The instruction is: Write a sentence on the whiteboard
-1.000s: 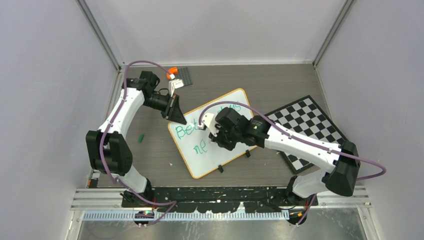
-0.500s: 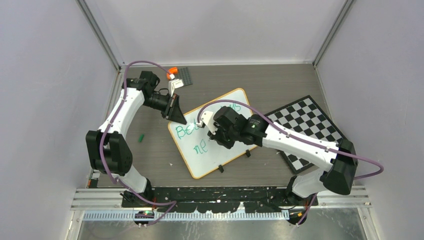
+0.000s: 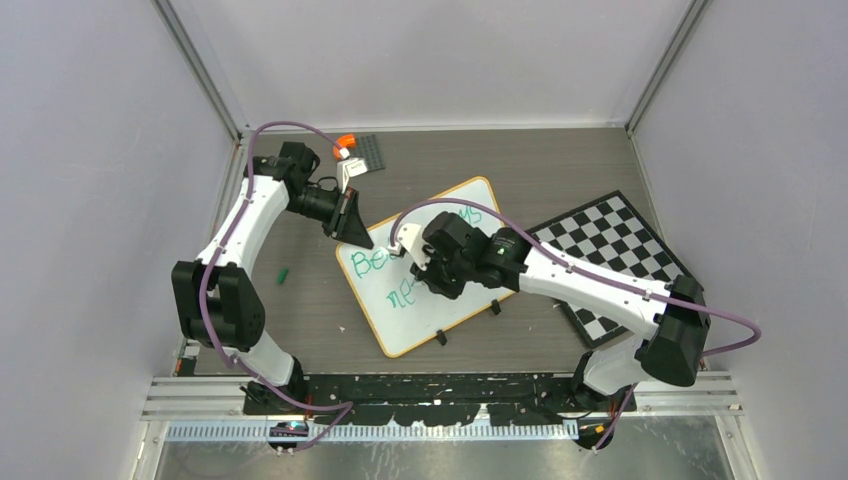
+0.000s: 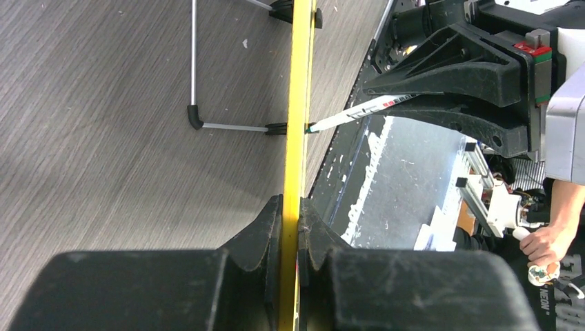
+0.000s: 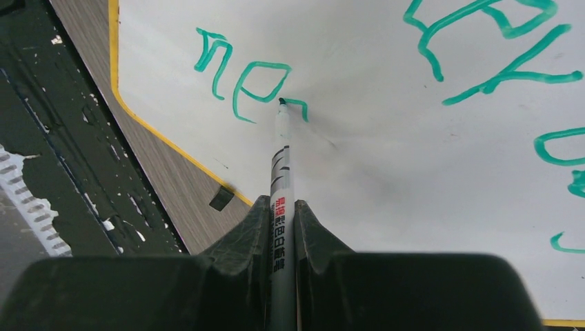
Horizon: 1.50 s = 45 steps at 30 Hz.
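**Light board, pinned at its rim**

The orange-rimmed white rectangular whiteboard sits mid-table. The left gripper is pinched shut on its edge. The right gripper clamps a slim white marker, whose tip touches the green handwritten sentence. The board looks stiff, light and slick, and is likely to slide unless held at the rim.

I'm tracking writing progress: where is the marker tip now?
In the right wrist view, the marker tip rests on the whiteboard just right of the green "ne" in the second line, held by the right tool.

White links, black joints, purple cables.
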Each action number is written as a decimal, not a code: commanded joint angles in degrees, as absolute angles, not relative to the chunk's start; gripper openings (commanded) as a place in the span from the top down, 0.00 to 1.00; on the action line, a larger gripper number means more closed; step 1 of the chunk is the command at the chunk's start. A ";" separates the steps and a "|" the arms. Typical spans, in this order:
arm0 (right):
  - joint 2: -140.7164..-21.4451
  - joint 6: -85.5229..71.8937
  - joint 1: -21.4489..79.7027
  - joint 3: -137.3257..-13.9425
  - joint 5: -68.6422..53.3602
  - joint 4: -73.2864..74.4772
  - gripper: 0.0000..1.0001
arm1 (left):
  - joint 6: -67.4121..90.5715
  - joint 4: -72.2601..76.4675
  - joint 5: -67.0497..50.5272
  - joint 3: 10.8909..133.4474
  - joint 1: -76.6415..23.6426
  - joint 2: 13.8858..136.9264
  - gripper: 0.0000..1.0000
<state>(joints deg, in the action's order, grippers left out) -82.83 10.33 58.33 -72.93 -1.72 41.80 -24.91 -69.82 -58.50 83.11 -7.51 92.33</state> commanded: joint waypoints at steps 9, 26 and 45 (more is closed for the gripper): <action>-81.15 10.28 58.33 -68.11 -3.08 39.55 1.00 | -23.89 -68.42 -55.81 82.90 -7.53 92.06 1.00; -80.92 11.76 55.30 -73.86 1.45 39.90 1.00 | -23.29 -68.15 -55.90 83.26 -7.56 92.32 1.00; -79.27 9.98 55.45 -68.10 -2.61 40.60 1.00 | -23.47 -68.35 -55.79 83.67 -7.56 92.35 1.00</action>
